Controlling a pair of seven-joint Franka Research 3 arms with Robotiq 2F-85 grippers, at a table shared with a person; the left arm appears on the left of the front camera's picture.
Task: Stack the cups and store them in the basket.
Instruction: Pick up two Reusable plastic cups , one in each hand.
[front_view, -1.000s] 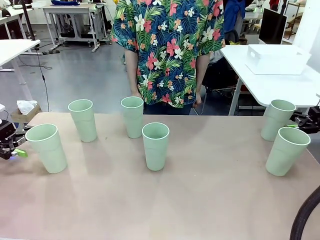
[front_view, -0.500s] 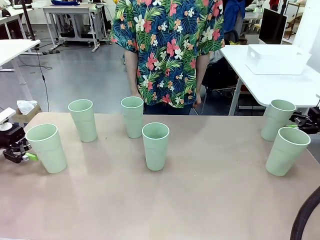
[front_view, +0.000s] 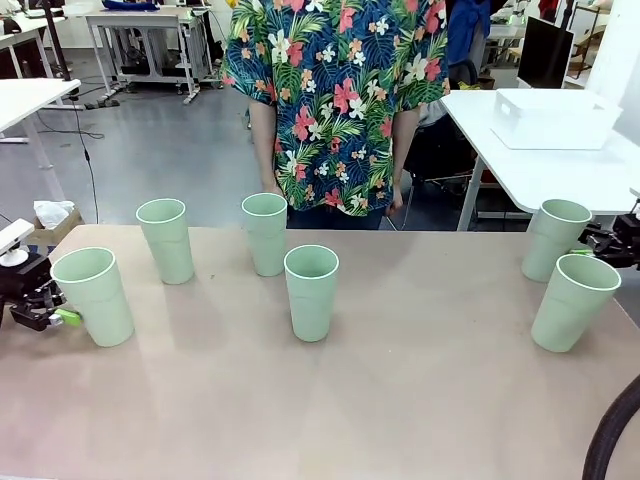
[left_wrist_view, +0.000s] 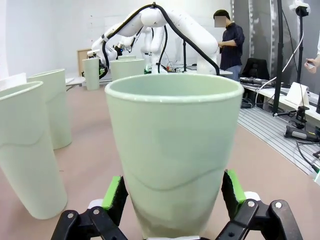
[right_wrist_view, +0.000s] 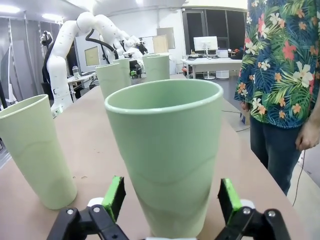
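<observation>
Since a second ago the left end effector (front_view: 55, 312) has slid in from the left edge of the tan desk (front_view: 400, 400). The cups and the right end effector (front_view: 600, 244) stand unchanged. The nearest left cup (front_view: 93, 296), a tall tapered pale mint-green plastic tumbler, stands upright between the left end effector's spread green pads (left_wrist_view: 113, 192), which sit just beside its walls. Behind the near right cup (front_view: 575, 302), the far right cup (front_view: 555, 238) sits between the right end effector's open jaws, with gaps on either side. The middle cup (front_view: 311, 292), far centre cup (front_view: 265, 234) and far left cup (front_view: 166, 240) stand apart. The white rectangular plastic basket (front_view: 555, 120) rests on a second white desk (front_view: 540, 175) beyond.
</observation>
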